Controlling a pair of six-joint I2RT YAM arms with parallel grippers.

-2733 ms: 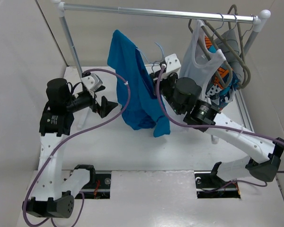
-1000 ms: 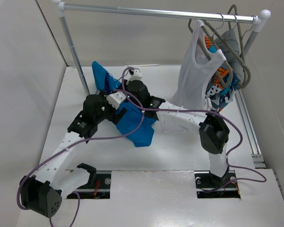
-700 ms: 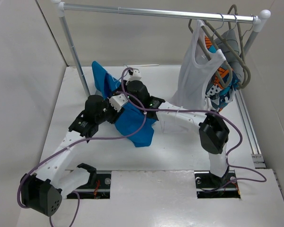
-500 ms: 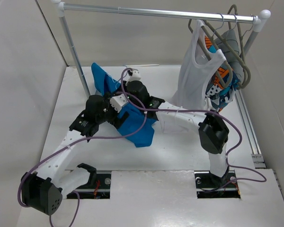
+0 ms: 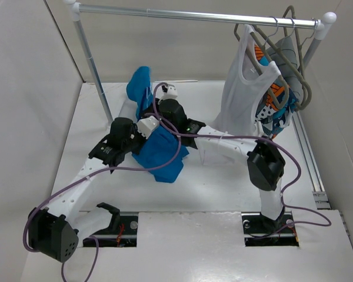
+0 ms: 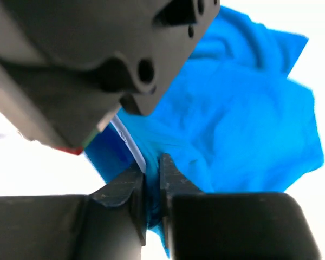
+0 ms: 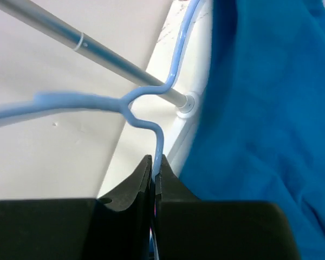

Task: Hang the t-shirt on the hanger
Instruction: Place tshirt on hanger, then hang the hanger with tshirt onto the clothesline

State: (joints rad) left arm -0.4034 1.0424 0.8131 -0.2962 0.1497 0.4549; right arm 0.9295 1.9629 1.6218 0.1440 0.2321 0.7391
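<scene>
The bright blue t-shirt (image 5: 162, 155) lies bunched on the table between both arms, one end lifted near the rack post. In the left wrist view my left gripper (image 6: 151, 163) is shut on a fold of the t-shirt (image 6: 244, 119), and a pale wire of the hanger (image 6: 128, 142) runs just beside the fingers. In the right wrist view my right gripper (image 7: 154, 162) is shut on the thin pale blue hanger (image 7: 124, 103) just below its hook, with the t-shirt (image 7: 271, 108) draped to the right. Cloth hides both grippers' fingertips in the top view.
A metal clothes rail (image 5: 194, 16) spans the back, its left post (image 5: 94, 70) close to the lifted cloth. A white tank top (image 5: 247, 88), grey hangers (image 5: 298, 73) and a patterned garment (image 5: 276, 111) hang at the right end. The right arm's elbow (image 5: 263, 167) sits toward the table's right side.
My left gripper was open wide and has shut on the shirt cloth. The shirt's upper end has risen and shifted right, away from the post. The right gripper kept its hold.
</scene>
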